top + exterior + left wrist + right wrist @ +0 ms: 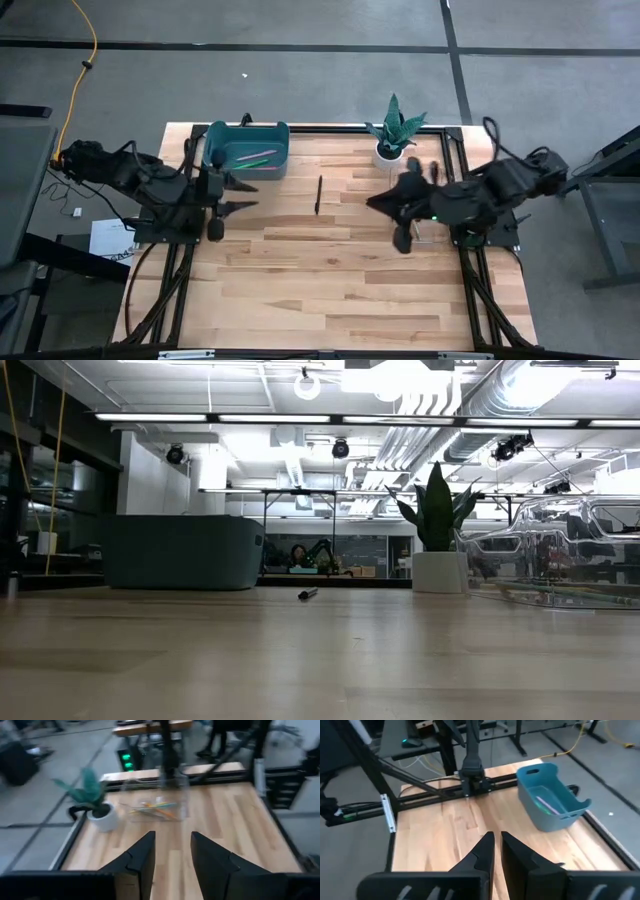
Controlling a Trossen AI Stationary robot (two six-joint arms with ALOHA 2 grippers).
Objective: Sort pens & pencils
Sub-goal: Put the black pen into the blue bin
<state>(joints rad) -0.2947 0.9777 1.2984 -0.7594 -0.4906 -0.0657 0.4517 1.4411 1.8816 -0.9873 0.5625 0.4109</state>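
Observation:
A black pen (318, 194) lies flat on the table between the two arms and shows end-on in the low view (307, 594). A pink pen and a green pen (255, 157) lie in the teal bin (247, 150) at the far left. Orange, yellow and teal pencils (155, 809) lie in a clear container (160, 795) at the right, mostly under the right arm. My left gripper (243, 195) is open beside the bin, left of the black pen, holding nothing (172, 850). My right gripper (370, 200) is shut and empty, right of the pen (497, 847). No red-orange pen or brown pencil shows.
A potted plant in a white pot (393, 135) stands at the far edge, right of centre, next to the right arm. Dark frame rails run along the table's left and right sides. Bare wood stretches across the near half (320, 290).

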